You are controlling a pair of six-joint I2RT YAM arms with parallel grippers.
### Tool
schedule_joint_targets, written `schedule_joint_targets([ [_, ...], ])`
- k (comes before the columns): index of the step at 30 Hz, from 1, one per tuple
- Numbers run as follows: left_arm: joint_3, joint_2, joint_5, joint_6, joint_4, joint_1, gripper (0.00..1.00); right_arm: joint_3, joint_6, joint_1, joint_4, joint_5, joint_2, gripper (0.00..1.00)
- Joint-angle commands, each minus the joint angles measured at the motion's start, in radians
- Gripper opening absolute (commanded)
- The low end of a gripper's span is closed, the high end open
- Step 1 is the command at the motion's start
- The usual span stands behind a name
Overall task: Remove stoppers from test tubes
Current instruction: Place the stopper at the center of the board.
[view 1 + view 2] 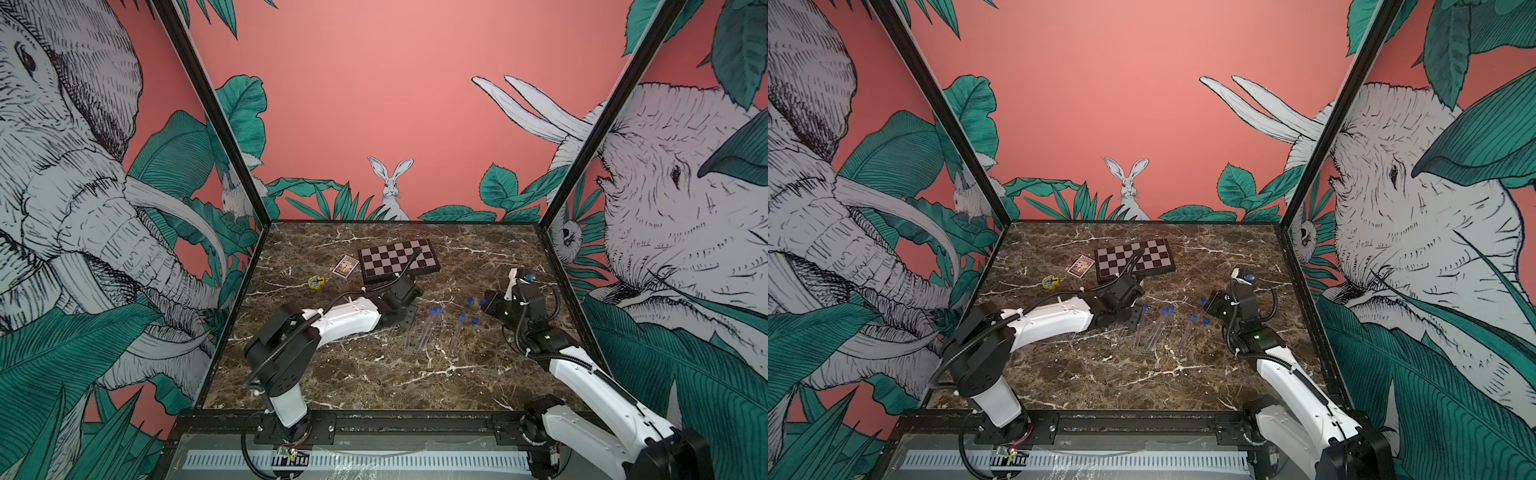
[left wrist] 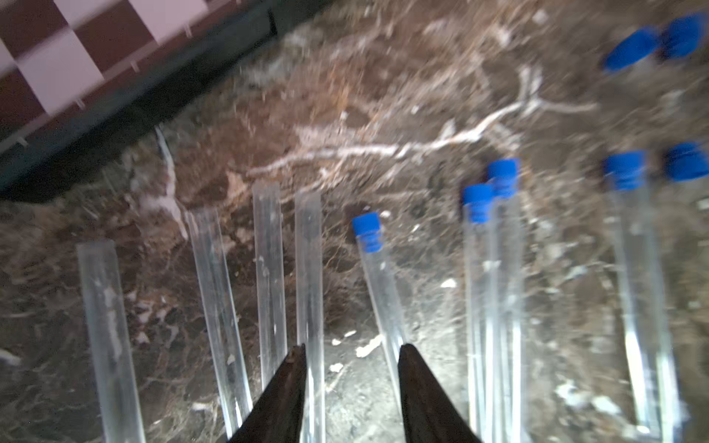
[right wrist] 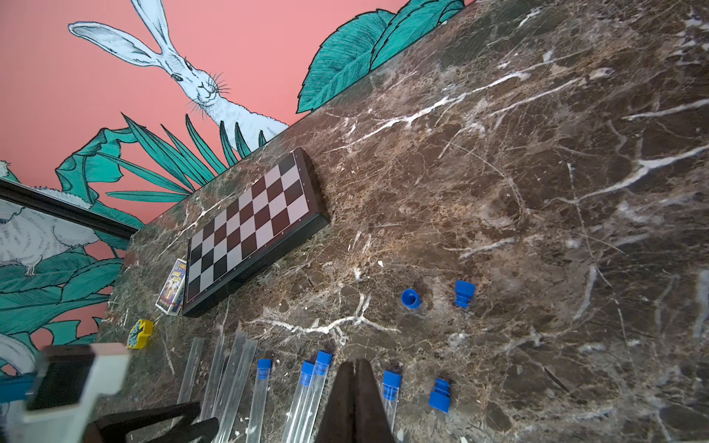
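We count eight test tubes (image 2: 268, 268) lying side by side on the worktop (image 3: 537, 191), between the two arms and on the arms' side of the chessboard (image 3: 253, 226). Four are bare at the mouth and four carry a cap. Of the stoppers (image 3: 464, 293) we count seven: four seated in tubes and three loose on the marble beside the capped tubes, toward the right arm.

The tubes are long, thin and clear, so the marble veins show through them. The stoppers are short, bright blue ribbed plugs, and one loose stopper shows a hollow mouth.

The left end effector (image 2: 353, 349) has its jaws parted above the row and grips nothing. The right end effector (image 3: 355, 364) has its jaws pressed together, and we see nothing between them.

The left wrist view is blurred, and both wrist views cut off the tubes' far ends. In both top views the bare tubes are barely discernible beside the left arm.
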Motion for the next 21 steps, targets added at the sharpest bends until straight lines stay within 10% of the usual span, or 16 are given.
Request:
schedule_joint_targets([
  [1,0.062,-0.105,-0.041,0.037,-0.062,-0.025,0.43,0.032,0.003,-0.003,0.002,-0.023,0.002,0.00],
  [21,0.034,-0.025,0.084,-0.126,-0.087,-0.052,0.39,0.073,0.114,-0.003,0.064,-0.279,0.139,0.22],
])
